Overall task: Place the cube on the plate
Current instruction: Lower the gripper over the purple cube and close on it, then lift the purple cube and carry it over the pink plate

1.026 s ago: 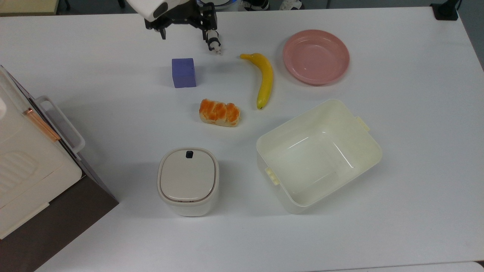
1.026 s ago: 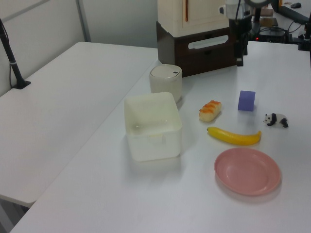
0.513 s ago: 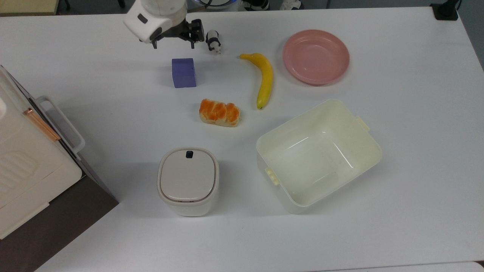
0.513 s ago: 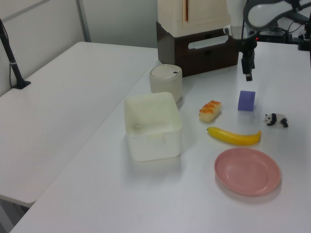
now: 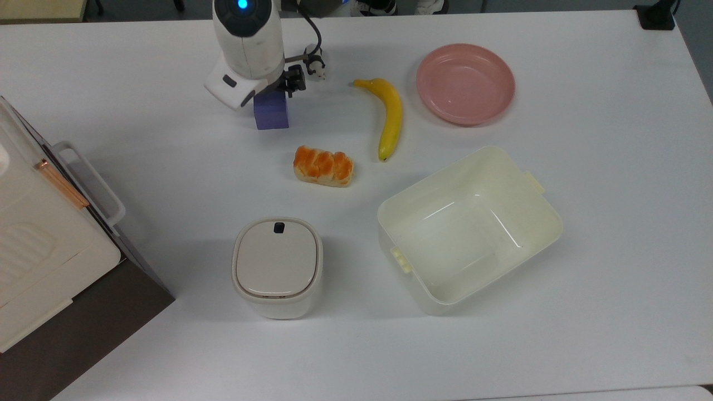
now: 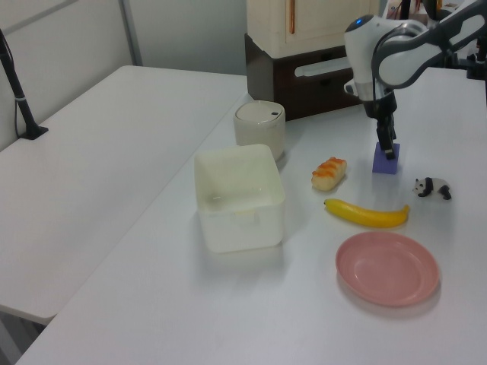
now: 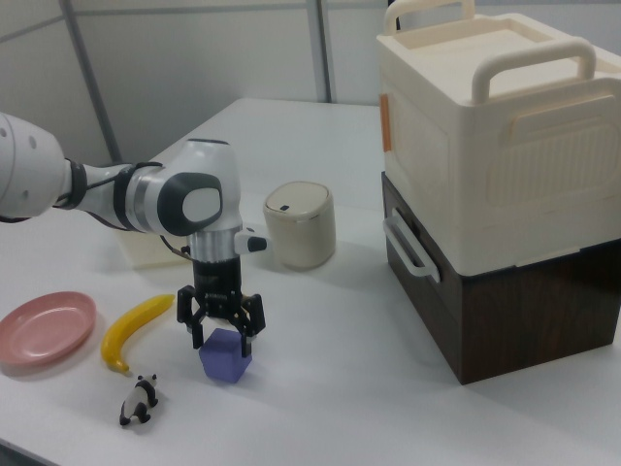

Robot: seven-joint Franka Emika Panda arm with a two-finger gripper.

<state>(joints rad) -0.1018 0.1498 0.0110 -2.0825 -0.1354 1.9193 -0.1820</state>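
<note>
Cube (image 7: pixel 225 355) under gripper (image 7: pixel 219 334): matt purple-blue, plain smooth faces. Gripper: black, matt; arm shell (image 5: pixel 245 33) above it glossy white plastic. Plate (image 5: pixel 465 83) well apart from gripper: glossy pink, smooth. Tub (image 5: pixel 469 227): cream plastic, slight sheen inside. Banana (image 5: pixel 390 116) near gripper: smooth yellow skin. Table (image 5: pixel 585 178): white, smooth, matt.

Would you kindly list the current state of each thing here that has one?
gripper: jaws open, straddling the cube
cube: on the table, not lifted
plate: empty
cream tub: open, empty
lidded bin: lid shut
banana: unpeeled, lying flat
toy panda: standing
</note>
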